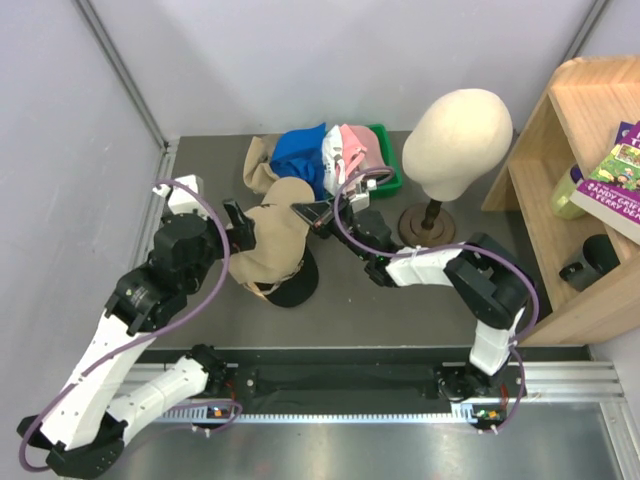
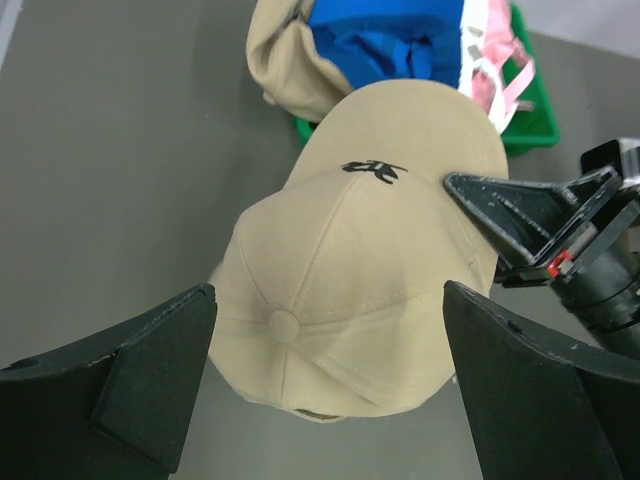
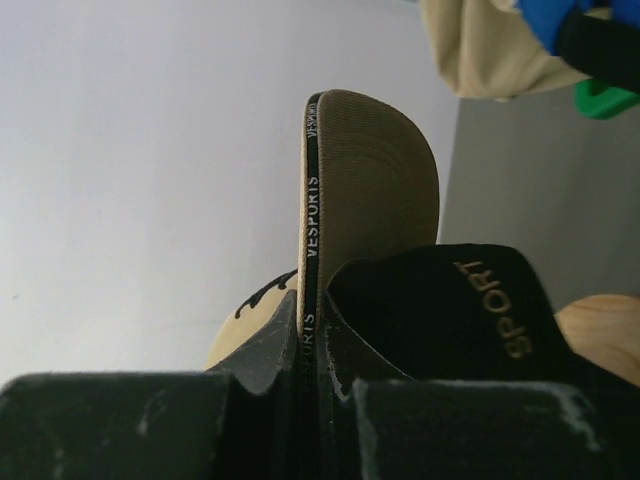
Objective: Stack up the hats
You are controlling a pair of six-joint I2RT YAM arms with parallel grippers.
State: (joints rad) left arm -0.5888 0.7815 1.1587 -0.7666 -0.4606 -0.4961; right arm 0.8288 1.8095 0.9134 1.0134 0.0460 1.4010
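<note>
Bench (image 1: 400,310): carries the stack at mid-left and a green bin (image 1: 388,160) at the back.
Spare caps (image 1: 300,150): heaped in and beside the bin, judged not yet stacked.
Tan cap (image 1: 275,240): crown-up over the black cap (image 1: 297,291), apparently being seated as the second layer.
Right tool (image 3: 312,340): clamped on the tan cap's brim edge, likely steering it.
Left tool (image 2: 328,345): fingers fully apart above the crown, holding nothing.

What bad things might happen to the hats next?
1. The right gripper pinches only the brim edge of the tan cap; a tug might drag it off the black cap underneath.
2. The left gripper stands open around the tan cap's crown; closing could squash or shift it.
3. The right arm lies close to the mannequin head on its stand and might bump it.
</note>
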